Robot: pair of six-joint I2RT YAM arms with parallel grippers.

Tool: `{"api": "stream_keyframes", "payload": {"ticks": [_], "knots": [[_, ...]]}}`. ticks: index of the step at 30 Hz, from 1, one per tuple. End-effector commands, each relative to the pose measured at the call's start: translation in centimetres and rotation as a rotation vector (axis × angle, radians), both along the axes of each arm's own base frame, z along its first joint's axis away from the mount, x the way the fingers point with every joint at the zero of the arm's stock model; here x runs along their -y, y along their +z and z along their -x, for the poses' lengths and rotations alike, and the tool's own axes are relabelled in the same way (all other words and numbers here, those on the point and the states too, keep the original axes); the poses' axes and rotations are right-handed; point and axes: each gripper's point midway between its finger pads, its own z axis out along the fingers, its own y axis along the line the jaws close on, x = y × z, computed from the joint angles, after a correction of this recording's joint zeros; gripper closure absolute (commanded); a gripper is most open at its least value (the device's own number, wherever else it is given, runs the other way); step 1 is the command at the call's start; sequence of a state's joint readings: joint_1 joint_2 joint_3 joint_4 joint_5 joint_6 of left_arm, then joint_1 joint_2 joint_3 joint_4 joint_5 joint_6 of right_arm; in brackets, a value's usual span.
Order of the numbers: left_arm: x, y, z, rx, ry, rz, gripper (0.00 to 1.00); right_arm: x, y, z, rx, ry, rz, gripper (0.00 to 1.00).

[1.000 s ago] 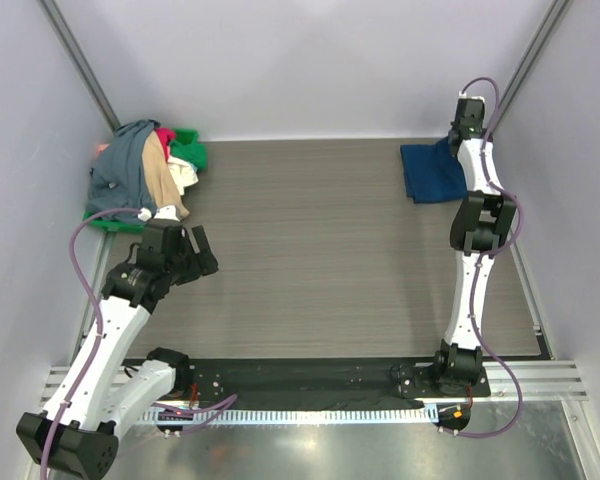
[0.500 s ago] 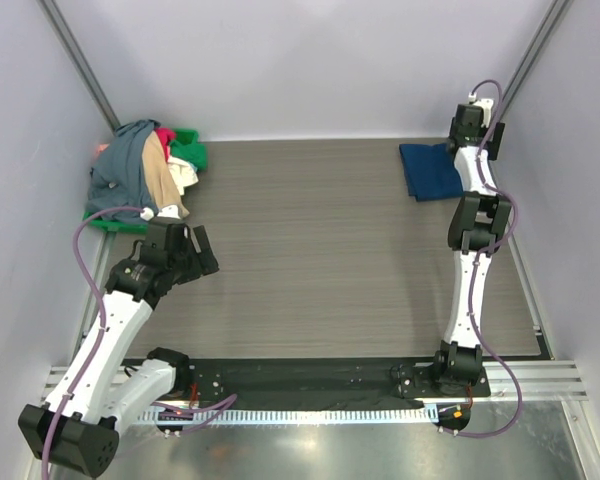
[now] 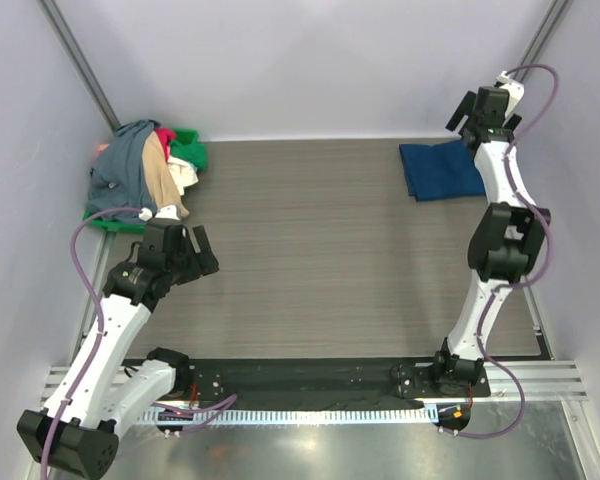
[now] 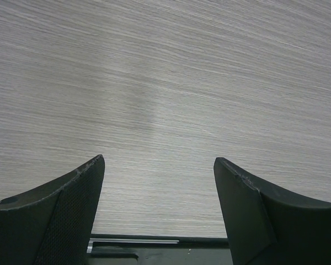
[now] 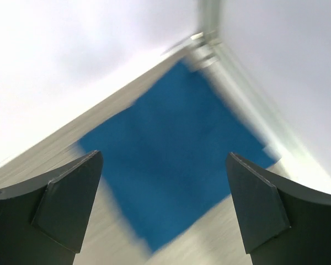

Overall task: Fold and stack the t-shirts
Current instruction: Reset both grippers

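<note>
Blue folded t-shirt (image 3: 438,170) far right, long side roughly crosswise, slightly skewed; right claw (image 5: 164,160) and left claw (image 4: 159,161) both spread.

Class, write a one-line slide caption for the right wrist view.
Open right gripper hovers above the folded blue t-shirt, jaws wide and holding nothing.

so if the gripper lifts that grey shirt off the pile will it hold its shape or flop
Probably floppy: the grey shirt lies crumpled and sagging, so it would likely hang limp when lifted. It may also drag the tan shirt, which lies right against it.
</note>
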State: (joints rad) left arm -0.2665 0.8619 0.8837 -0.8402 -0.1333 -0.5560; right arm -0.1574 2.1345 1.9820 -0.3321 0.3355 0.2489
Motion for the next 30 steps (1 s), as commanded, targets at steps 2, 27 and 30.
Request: {"api": "stream_keyframes", "payload": {"ticks": [2,27,30], "knots": [[0.3,0.8,-0.5,0.030,-0.013,0.006,0.19,-10.9,4.8,3.1,0.159,0.220,-0.314,0.00],[-1.4,3.1,-0.2,0.145,0.052,-0.027,0.17,-36.2,-11.7,33.2,-0.031,0.865,-0.490,0.00],[-1.6,3.1,-0.2,0.142,0.059,-0.034,0.17,-36.7,-10.9,33.4,0.012,0.907,-0.488,0.00]]}}
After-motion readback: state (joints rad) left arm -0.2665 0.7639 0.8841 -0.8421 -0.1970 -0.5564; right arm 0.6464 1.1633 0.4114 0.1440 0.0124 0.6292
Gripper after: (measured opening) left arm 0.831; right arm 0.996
